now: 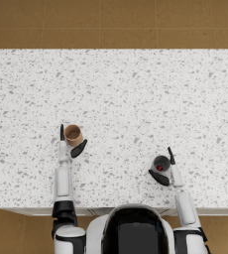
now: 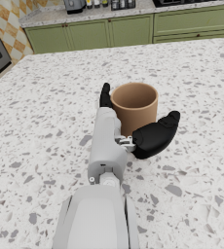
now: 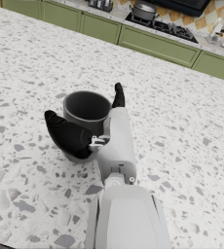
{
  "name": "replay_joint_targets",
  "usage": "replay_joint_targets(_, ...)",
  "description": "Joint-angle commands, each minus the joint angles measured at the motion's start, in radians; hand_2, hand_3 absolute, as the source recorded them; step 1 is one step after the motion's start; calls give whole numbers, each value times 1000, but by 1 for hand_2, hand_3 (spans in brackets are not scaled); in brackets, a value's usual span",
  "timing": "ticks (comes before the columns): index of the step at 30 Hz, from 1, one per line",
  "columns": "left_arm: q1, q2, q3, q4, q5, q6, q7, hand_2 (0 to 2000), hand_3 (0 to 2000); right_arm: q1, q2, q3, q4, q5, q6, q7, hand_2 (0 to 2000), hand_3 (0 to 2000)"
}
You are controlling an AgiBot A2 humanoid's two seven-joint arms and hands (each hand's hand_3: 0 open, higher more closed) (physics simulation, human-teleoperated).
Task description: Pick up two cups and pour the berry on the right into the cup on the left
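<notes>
Head view: left hand [image 1: 70, 144] cradles the brown cup [image 1: 73, 134], right hand [image 1: 164, 169] wraps the grey cup [image 1: 161, 163] with red berry [image 1: 159, 168] inside | both on the tabletop [image 1: 126, 94], well apart | firm both grips, then lift level.

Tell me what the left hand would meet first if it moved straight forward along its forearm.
The left hand already brackets the brown cup, so it meets that first. Past the cup, only bare speckled countertop shows.
</notes>
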Motion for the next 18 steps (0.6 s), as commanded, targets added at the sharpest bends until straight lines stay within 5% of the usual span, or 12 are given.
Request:
replay_joint_targets(1, 62, 7, -11, 71, 0, 0, 0, 0, 0, 17, -7, 20, -35, 0, 3, 1, 0, 0)
replay_joint_targets(18, 172, 36, -11, 305, 0, -6, -6, 0, 0, 95, -62, 18, -166, -1, 39, 2, 0, 0)
